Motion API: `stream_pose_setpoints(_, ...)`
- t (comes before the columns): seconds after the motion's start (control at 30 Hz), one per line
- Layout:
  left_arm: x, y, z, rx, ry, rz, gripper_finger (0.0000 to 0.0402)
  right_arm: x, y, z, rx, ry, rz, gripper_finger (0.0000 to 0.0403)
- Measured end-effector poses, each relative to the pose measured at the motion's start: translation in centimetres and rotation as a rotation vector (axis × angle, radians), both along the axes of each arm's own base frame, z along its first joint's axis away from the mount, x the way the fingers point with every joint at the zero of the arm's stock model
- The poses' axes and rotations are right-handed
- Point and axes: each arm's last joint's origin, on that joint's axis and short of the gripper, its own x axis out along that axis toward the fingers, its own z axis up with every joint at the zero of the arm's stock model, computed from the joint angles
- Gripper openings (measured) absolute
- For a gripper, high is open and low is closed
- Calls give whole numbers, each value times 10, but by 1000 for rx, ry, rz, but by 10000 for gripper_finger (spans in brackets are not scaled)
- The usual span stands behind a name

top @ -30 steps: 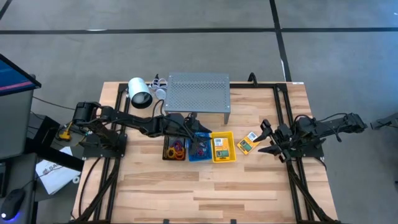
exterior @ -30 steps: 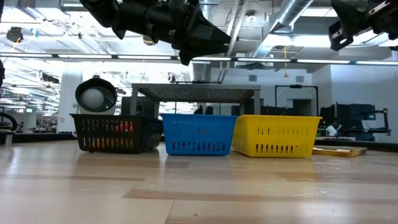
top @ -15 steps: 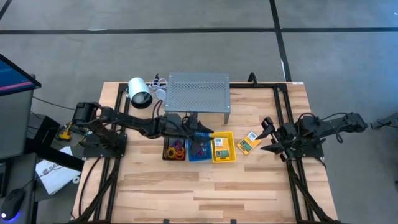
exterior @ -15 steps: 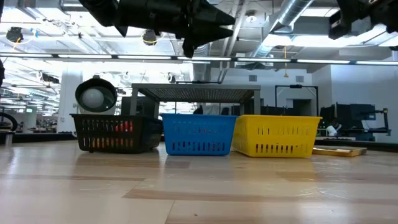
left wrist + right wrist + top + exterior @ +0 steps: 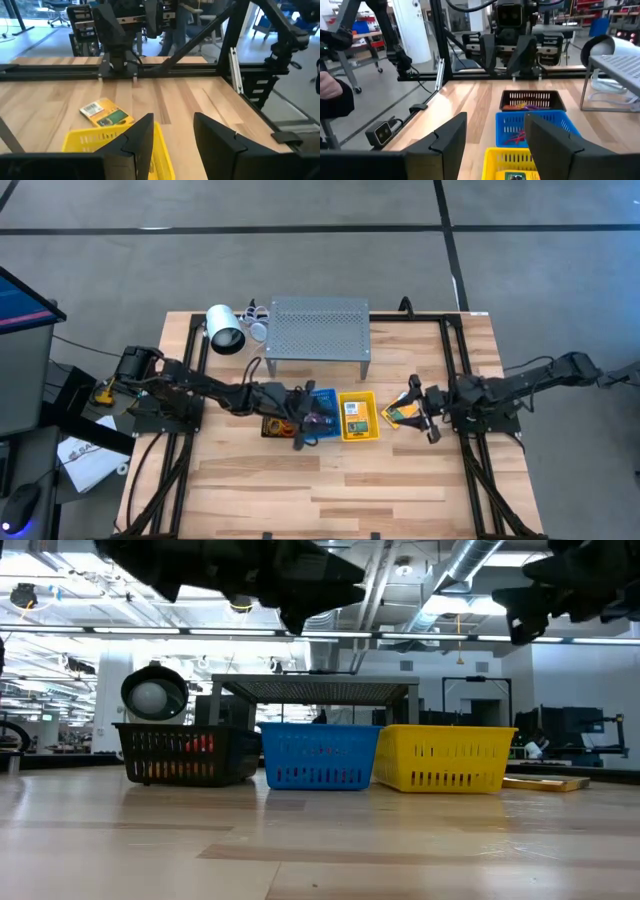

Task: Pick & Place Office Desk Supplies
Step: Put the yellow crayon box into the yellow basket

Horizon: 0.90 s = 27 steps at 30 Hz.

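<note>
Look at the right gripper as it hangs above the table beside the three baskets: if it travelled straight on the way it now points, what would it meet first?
Probably the yellow basket. The right gripper, open, points along the row: yellow basket nearest, then the blue basket, then the black basket. It hangs above the table, so it might pass over the rim; height is unclear.

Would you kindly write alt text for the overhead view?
Three baskets, black, blue and yellow, sit mid-table before a grey shelf. The left gripper hovers open over them; the right gripper hovers open by a crayon box.
</note>
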Motion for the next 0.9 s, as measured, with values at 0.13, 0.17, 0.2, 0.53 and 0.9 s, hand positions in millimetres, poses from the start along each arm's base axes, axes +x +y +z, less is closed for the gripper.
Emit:
stream_pose_setpoints(0.13, -9, -6, -8, -26, -37, -20, 136, 2, 0, -4, 77, 56, -41, 193)
stream_pose_setpoints(0.17, -11, -8, -10, -28, -45, -26, 136, 3, 0, -7, 102, 78, -55, 193)
stream_pose_setpoints(0.2, -12, -9, -11, -29, -55, -31, 136, 4, 1, -9, 120, 104, -57, 193)
stream_pose_setpoints(0.53, -15, -12, -12, -36, -69, -41, 136, 21, 31, -15, 114, 339, -150, 193)
stream_pose_setpoints(0.9, -16, -14, -14, -38, -55, -45, 136, 27, 51, -42, 35, 678, -368, 193)
